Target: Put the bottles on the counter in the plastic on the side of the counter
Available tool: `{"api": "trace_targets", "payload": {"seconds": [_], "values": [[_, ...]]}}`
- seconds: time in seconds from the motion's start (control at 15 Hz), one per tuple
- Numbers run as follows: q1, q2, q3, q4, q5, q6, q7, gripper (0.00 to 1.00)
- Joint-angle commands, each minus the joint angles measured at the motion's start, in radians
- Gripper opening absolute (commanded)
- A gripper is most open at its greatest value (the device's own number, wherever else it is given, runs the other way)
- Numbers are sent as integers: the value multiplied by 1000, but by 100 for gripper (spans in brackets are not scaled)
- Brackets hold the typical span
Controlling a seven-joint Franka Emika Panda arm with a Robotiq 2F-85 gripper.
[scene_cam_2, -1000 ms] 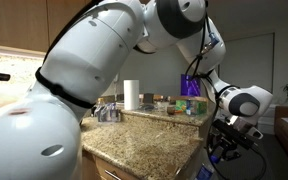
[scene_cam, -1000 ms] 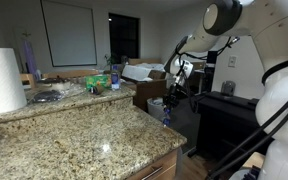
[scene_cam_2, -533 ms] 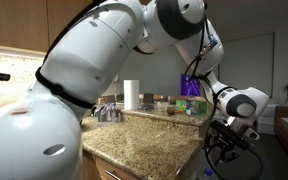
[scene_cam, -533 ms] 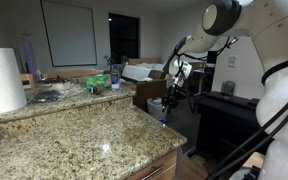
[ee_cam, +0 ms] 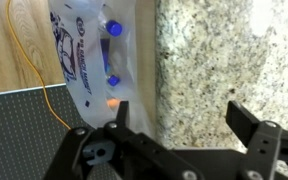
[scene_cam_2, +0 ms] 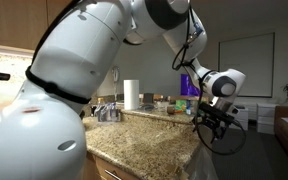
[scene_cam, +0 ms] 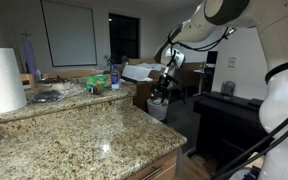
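In the wrist view my gripper (ee_cam: 184, 118) is open and empty, its fingers (ee_cam: 246, 122) spread over the rounded edge of the speckled granite counter (ee_cam: 229, 55). Left of that edge hangs the whitish plastic (ee_cam: 89, 60), and two bottles (ee_cam: 114, 30) with blue tops show through it. In both exterior views the gripper (scene_cam: 165, 84) (scene_cam_2: 210, 118) hovers beside the counter's (scene_cam: 74, 135) (scene_cam_2: 144, 135) end, above the plastic bag (scene_cam: 158, 106). One more bottle (scene_cam: 115, 78) stands on the far stretch of counter.
A big white paper-towel roll (scene_cam: 2, 80) (scene_cam_2: 132, 95) stands on the counter. A brown sofa sits behind the bin, and black furniture (scene_cam: 229, 120) is beside it. A yellow cable (ee_cam: 46, 95) lies on the wooden floor.
The jaws were shut on a bottle low over the bag; they have opened, the bottle has left them, and the gripper has risen toward the counter's edge.
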Motion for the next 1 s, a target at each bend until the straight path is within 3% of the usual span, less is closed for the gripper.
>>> {"api": "trace_targets", "payload": {"seconds": [0.0,0.27,0.6,0.93], "values": [[84,-184,5,-90,-91,13,52,100],[196,-351,34,-169,-143,2,144,100],[342,-544,89,-320,-246,5,358,100],[403,-698,143,-449,-360,-52,602,100]]}}
